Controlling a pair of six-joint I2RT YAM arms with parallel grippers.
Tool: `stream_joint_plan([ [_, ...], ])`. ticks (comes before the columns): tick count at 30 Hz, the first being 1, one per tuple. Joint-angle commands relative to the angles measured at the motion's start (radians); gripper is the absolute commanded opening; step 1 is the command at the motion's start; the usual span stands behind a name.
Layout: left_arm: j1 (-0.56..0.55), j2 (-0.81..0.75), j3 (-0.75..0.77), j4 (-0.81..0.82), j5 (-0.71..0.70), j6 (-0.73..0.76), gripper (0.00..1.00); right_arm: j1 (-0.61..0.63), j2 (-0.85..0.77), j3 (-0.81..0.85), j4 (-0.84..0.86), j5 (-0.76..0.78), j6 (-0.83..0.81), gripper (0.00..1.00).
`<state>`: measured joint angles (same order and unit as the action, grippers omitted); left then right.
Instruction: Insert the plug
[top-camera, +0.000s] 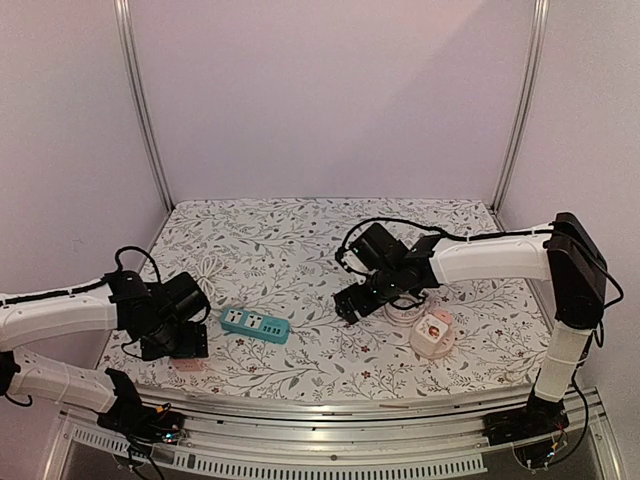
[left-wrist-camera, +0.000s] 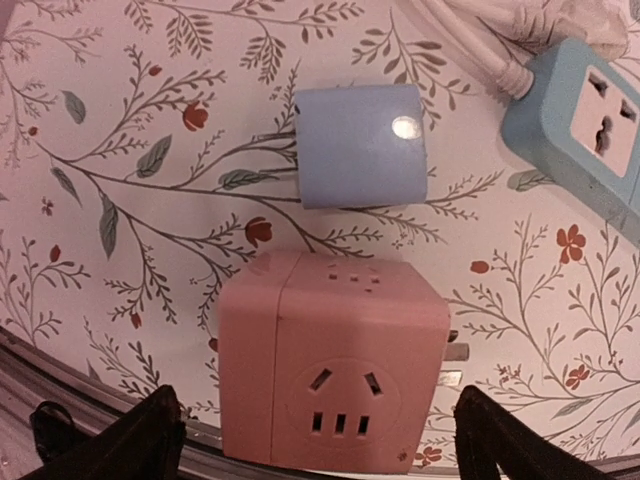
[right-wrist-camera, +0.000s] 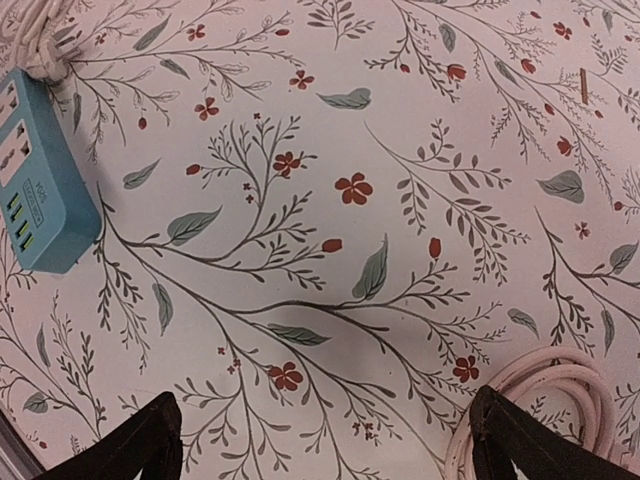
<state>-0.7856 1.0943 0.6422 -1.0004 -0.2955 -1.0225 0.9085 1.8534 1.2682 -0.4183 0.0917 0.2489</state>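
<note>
At the near left corner of the surface (top-camera: 300, 240), the left gripper (left-wrist-camera: 315, 400) hangs over a pink cube plug (left-wrist-camera: 335, 375). Its jaws are spread wide, one dark finger (left-wrist-camera: 130, 445) on each side of the cube, with a gap on both sides and no contact. The cube lies on the floral cover with its metal prongs pointing toward the right of the wrist view and a socket face turned up. Just beyond it lies a blue block (left-wrist-camera: 360, 145), close to the cube but apart from it. A teal power strip (top-camera: 255, 324) lies left of the middle, set back from the near edge, its sockets facing up.

Near the middle of the surface, the right gripper (right-wrist-camera: 320, 410) hovers over bare cover with its jaws fully spread, holding and touching nothing. A coiled pink cable (right-wrist-camera: 545, 400) lies beside one finger, and a pale pink socket block (top-camera: 432, 333) lies nearer the right near corner.
</note>
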Motion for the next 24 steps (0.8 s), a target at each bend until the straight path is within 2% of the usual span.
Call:
stream_joint_plan([
  [1,0.036,0.016,-0.019,0.069,0.011,0.008,0.90,-0.003,-0.013,-0.007,0.022,-0.027,-0.002,0.99],
  [10,0.054,0.042,-0.054,0.123,0.033,0.027,0.65,-0.004,-0.003,-0.004,0.016,-0.019,-0.013,0.99],
  [16,0.055,0.039,-0.048,0.137,0.037,0.043,0.25,-0.004,-0.005,-0.009,0.015,-0.010,-0.013,0.99],
  [21,0.054,0.038,-0.009,0.132,0.037,0.081,0.07,-0.007,-0.008,-0.016,0.015,0.007,-0.005,0.99],
  [24,0.047,0.038,0.030,0.140,0.028,0.122,0.00,-0.016,-0.015,-0.024,0.025,0.019,0.005,0.99],
])
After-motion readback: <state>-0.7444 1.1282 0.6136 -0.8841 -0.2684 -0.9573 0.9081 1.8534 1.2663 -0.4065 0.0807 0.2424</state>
